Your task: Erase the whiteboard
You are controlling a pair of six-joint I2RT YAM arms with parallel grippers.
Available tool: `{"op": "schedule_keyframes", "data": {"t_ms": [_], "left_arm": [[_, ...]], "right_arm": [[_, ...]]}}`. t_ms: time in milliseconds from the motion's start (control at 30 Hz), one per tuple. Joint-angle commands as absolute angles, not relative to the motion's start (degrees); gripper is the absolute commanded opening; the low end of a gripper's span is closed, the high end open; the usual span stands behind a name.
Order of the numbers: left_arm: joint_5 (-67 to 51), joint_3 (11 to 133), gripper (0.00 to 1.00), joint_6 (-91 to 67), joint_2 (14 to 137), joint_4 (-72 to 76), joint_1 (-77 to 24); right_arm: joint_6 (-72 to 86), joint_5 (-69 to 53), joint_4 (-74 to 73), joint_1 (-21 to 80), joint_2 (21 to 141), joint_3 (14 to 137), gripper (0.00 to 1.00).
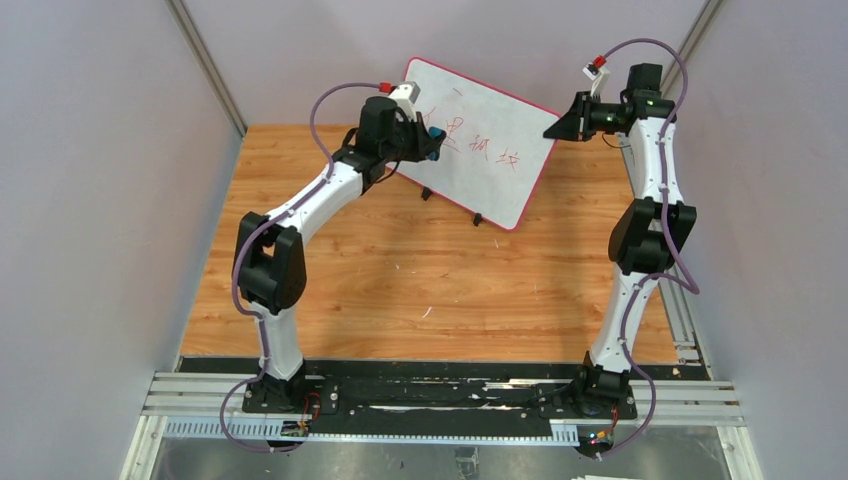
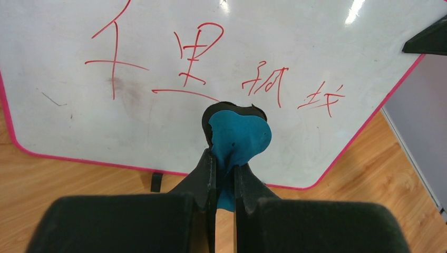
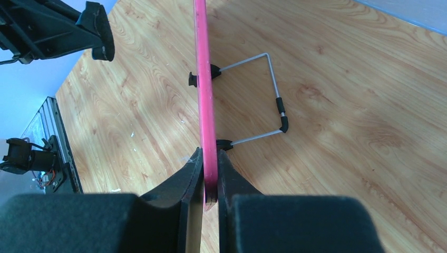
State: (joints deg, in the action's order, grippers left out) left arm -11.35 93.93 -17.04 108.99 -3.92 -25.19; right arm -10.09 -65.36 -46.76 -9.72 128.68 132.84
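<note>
The whiteboard point(image 1: 480, 150) stands propped at the back of the table, white with a pink rim and red handwriting point(image 2: 200, 63) across it. My left gripper point(image 1: 432, 142) is shut on a blue-and-black eraser point(image 2: 240, 138), held against the board's face just below the writing. My right gripper point(image 1: 556, 128) is shut on the board's upper right edge; in the right wrist view the pink rim point(image 3: 204, 105) runs edge-on between the fingers point(image 3: 227, 176).
The board's wire stand point(image 3: 274, 100) with black feet rests on the wooden table point(image 1: 430, 290) behind the board. Grey walls close in on both sides. A metal rail point(image 1: 440, 400) runs along the near edge by the arm bases.
</note>
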Motion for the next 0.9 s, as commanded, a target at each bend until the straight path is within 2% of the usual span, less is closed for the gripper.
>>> {"op": "schedule_keyframes", "data": {"t_ms": [0, 467, 700, 867], "left_arm": [[-11.8, 97.03, 0.0, -18.47, 111.55, 0.44, -24.94], [-4.85, 116.81, 0.0, -11.51, 122.77, -6.09, -23.44], [-6.18, 128.3, 0.0, -11.23, 130.21, -12.51, -21.03], [-8.7, 130.29, 0.0, -12.52, 132.88, -13.92, -18.51]], "right_arm": [[-11.69, -64.33, -46.23, -8.96, 127.76, 133.15, 0.01], [-16.25, -64.81, -49.77, -8.96, 126.33, 131.79, 0.01], [-18.76, -64.62, -51.14, -8.89, 124.94, 130.27, 0.01], [-18.91, -65.06, -51.15, -8.96, 125.47, 130.67, 0.01]]}}
